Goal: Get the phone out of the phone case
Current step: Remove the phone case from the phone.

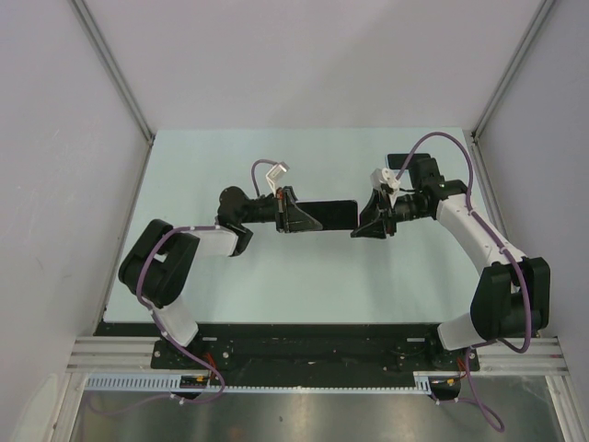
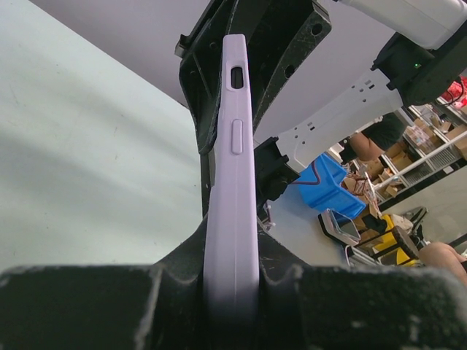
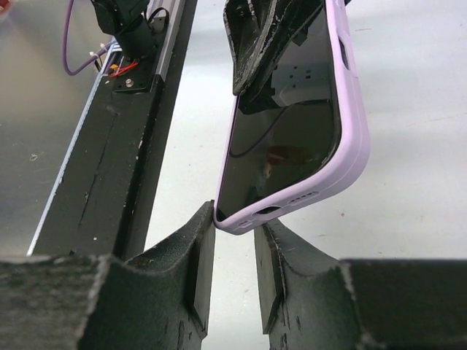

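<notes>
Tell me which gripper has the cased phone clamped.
The left gripper: it is shut on one end of the phone case. The right gripper stands open at the case's free corner, not clamped.

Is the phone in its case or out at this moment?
In. In the right wrist view the phone sits inside the lilac case, whose rim wraps the screen's visible edges.
</notes>
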### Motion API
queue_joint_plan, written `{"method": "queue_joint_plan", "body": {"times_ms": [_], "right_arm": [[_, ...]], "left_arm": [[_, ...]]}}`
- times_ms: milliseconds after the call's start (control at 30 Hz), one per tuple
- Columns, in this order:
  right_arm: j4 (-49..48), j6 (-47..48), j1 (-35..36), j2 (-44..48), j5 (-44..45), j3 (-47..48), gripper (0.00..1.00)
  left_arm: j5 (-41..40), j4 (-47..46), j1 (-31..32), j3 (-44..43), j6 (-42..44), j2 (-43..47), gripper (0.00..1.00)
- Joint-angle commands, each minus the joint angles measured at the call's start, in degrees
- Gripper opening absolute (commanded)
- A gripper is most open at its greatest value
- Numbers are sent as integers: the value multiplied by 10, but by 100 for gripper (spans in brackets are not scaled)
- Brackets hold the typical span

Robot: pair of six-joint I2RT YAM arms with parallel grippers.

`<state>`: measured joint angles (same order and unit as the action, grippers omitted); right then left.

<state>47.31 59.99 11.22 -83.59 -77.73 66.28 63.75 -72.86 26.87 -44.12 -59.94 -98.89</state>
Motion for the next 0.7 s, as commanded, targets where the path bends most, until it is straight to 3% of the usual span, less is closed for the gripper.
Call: {"method": "queue_joint_plan", "body": {"times_ms": [0,667], "right_arm": [[45,82,-6,8,-20,22,29],[84,192,-23,-3,-30,22,24]], "left_arm": [[-12,-189,-2,-33,-16,18,0],[36,-191,36,-49,-51,23,0]]}}
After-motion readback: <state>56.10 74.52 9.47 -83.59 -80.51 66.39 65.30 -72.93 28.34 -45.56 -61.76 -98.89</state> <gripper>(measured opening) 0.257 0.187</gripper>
